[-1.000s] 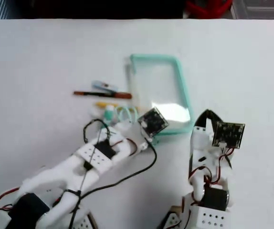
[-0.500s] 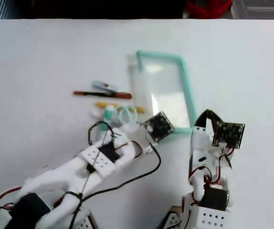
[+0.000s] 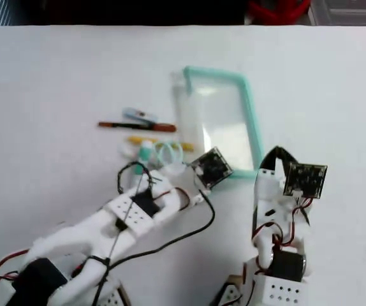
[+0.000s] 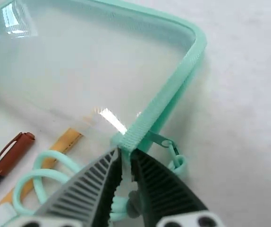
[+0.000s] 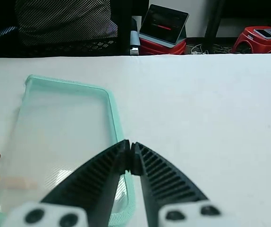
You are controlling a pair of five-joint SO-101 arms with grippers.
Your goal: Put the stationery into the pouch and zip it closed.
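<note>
Left gripper (image 4: 125, 154), clamped on the pouch (image 3: 216, 118) corner, now sits slightly further right and nearer the arm bases in the high view than 1.0 s ago. The pouch is dragged with it: its far edge swings right and away. All of the shift falls within the first half second.

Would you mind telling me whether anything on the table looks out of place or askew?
Nothing looks damaged or spilled. The clear pouch lies slightly askew on the table, its near corner pinched by the left hand. The brown pen and teal coil lie loose beside it, not inside.
</note>
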